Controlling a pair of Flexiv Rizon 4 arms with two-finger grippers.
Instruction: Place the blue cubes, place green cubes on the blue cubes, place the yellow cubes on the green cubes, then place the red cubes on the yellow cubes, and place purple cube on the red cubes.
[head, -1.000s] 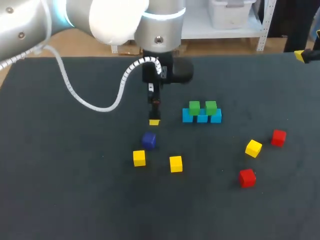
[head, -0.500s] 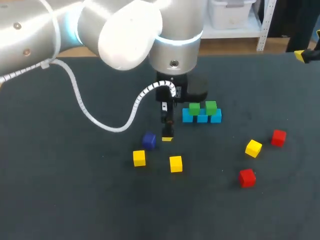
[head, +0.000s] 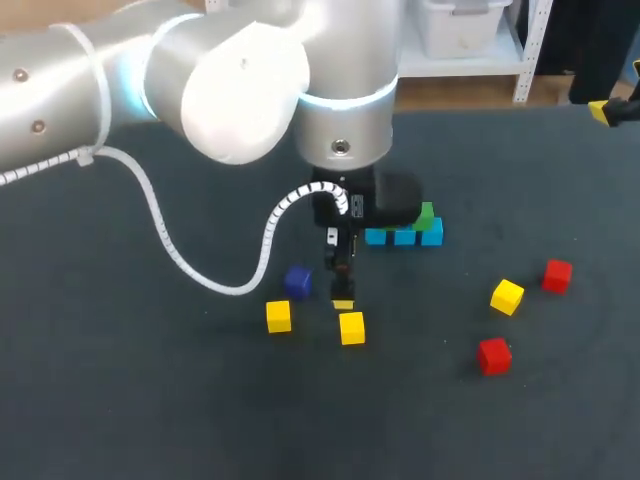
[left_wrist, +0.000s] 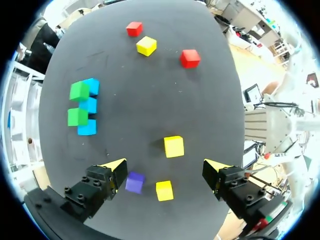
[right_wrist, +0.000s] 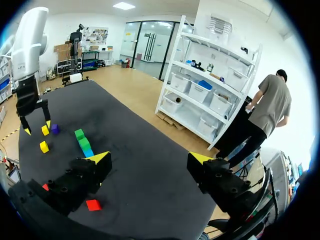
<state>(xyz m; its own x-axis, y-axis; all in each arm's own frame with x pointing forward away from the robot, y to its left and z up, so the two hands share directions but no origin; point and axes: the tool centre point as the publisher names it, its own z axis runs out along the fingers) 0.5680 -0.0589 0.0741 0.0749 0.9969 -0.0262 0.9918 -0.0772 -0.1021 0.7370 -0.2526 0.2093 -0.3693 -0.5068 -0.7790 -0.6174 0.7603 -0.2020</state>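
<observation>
Status: left gripper (left_wrist: 165, 167) is spread wide with nothing in it, hanging left-front of the blue row (head: 404, 237) (front = robot side). Blue row is three cubes in a line with small gaps, with two green cubes (left_wrist: 78, 91) on top; in the head view the left wrist hides one green.

Middle yellow cube (left_wrist: 173, 146) lies on the table ahead of the gripper, between the finger lines. Looks untouched, though height above it is hard to judge.

Clutter near that cube: purple cube (left_wrist: 134, 182) just by one finger, left yellow cube (left_wrist: 164, 190) beside the purple one. Both sit further left of the blue row.

Right-front of the blue row, well apart: right yellow cube (head: 507, 296), far red cube (head: 557, 275) near it, and near red cube (head: 493, 355) closer to the robot.

Right gripper (right_wrist: 150, 159) is also open and empty, off by the table's far right corner, well behind and right of the blue row.
</observation>
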